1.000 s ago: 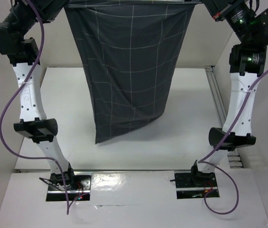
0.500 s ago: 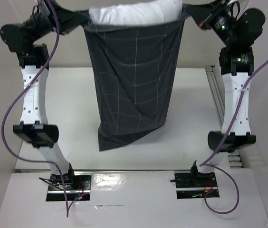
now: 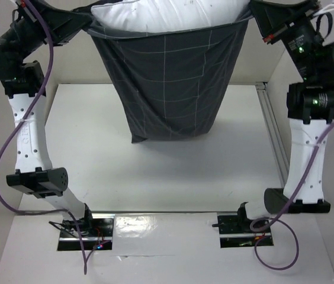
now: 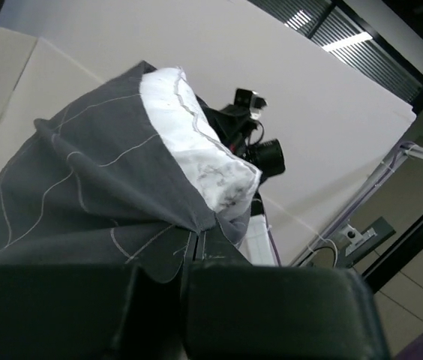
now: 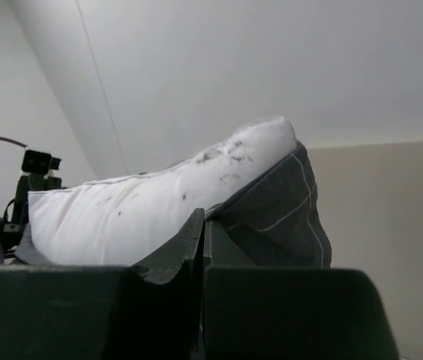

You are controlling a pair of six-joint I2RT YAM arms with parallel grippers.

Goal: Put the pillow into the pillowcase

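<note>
Left claw (image 4: 185, 259) pinching pillowcase (image 4: 84, 202) hem; pillow (image 4: 196, 154) protruding

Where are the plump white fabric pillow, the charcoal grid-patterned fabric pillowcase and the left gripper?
plump white fabric pillow (image 3: 173, 13): top external view, exposed top above the case's mouth.
charcoal grid-patterned fabric pillowcase (image 3: 167, 83): top external view, middle of the hanging front panel.
left gripper (image 4: 187, 259): left wrist view, between its fingertips pinching the hem.

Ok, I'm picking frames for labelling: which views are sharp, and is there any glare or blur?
Top external: sharp, evenly lit, glare only on the glossy ledge at the bottom. Left wrist: left pincer dark and blurred up close, pillow and pillowcase crisp. Right wrist: right pincer likewise soft, pillow sharp.
</note>
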